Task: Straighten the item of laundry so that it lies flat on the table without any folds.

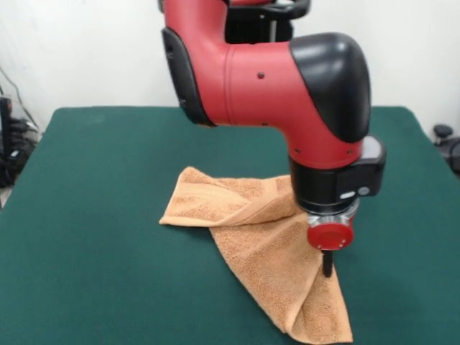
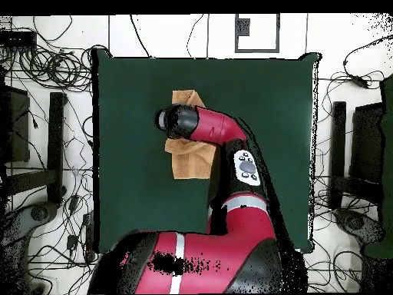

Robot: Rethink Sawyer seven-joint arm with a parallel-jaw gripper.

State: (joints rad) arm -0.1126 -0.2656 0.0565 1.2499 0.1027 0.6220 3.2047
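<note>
- the red and black robot arm (image 1: pixel 287 79) reaches out over the dark green felt-topped table (image 1: pixel 86 237), its last link turned straight down, wrist vertical above the cloth.
- from overhead, the arm (image 2: pixel 222 130) runs from the base toward the table's middle, its black end cap covering part of the cloth.
- the gripper (image 1: pixel 328 267) shows only as a thin dark tip below a round red flange; whether it is spread or pressed together cannot be told, nor whether it grips the cloth.
- no readable writing or labels; a small light oval mark on the black wrist housing is too small to make out.
- the light orange-tan terry-cloth towel (image 1: pixel 251 230) lies crumpled on the table directly under the gripper, folded over itself, with one lobe spreading away from the gripper to the picture's left and a longer tapering part running toward the near table edge.
- the gripper tip meets the towel's right-hand edge, at a raised fold.
- overhead, the towel (image 2: pixel 190 160) shows on both sides of the arm's end.
</note>
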